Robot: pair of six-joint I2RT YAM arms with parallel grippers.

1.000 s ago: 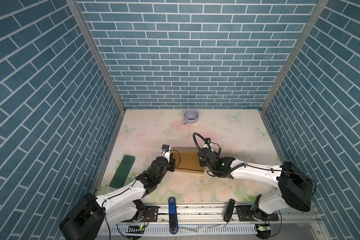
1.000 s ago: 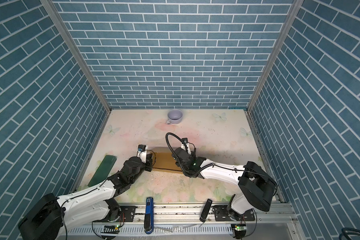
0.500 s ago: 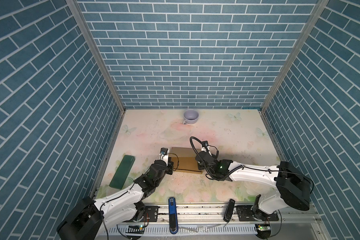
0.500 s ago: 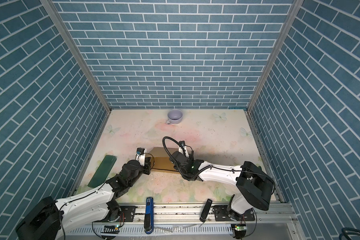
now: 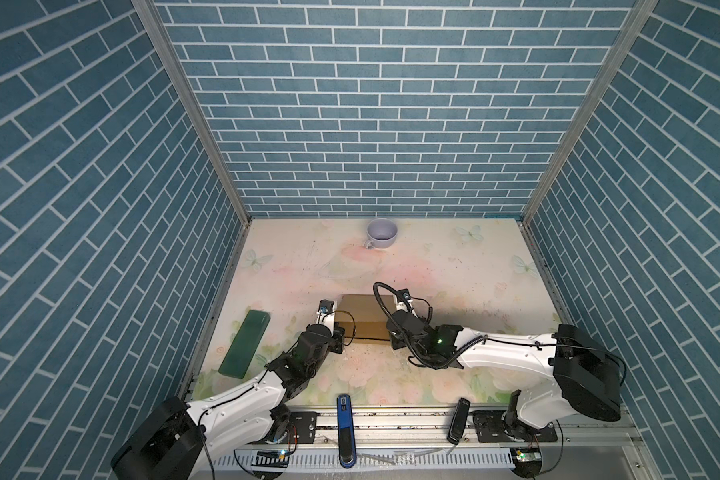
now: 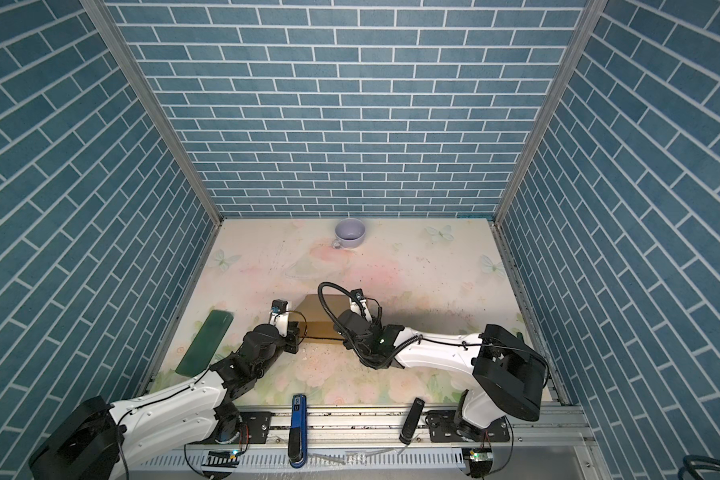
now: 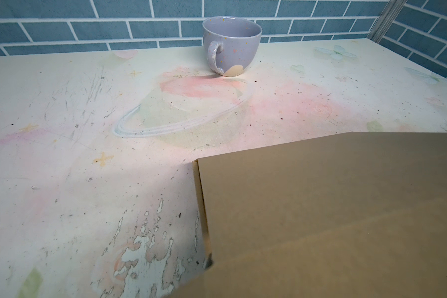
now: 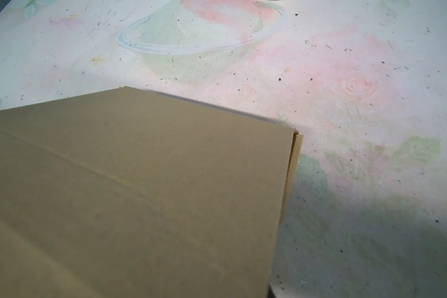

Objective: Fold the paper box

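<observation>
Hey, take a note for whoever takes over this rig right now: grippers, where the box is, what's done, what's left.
The left gripper is shut at the near left corner of the paper box; whether it pinches cardboard is hidden.
The right gripper is at the near right corner, its jaws hidden.
The box sits mid-table between the arms, lid down, looking closed.
Left to do, probably: check the front edge is tucked, then pull both arms clear.
The mug and green board lie apart from the box.
</observation>
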